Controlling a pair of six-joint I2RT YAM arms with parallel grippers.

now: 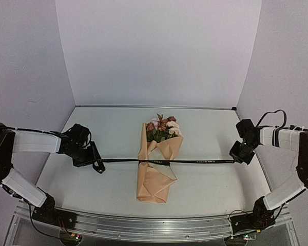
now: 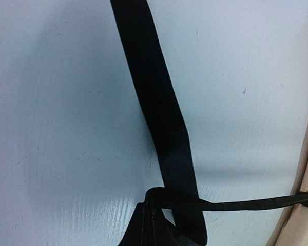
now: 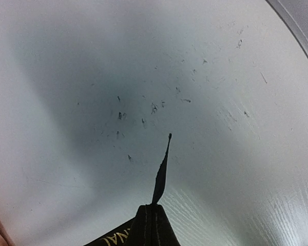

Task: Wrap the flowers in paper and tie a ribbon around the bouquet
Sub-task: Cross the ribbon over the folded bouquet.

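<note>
Bouquet [image 1: 155,174] lies in the middle of the white table [image 1: 210,187], its thin paper [image 1: 151,190] end nearest me. Across its middle runs the black ribbon [image 1: 200,161], pulled straight. The left claw [image 1: 98,165] pinches one end tight, the right claw [image 1: 234,159] the other. Farthest back, the pink and cream flowers [image 1: 163,128] peek out from the wide end.

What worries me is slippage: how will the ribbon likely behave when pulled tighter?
Probably floppy: the ribbon runs straight only where the left gripper and right gripper stretch it, and it loops over itself in the left wrist view. Likely light, being thin and flat. Its smooth look suggests it might slide across the bouquet rather than bite.
</note>
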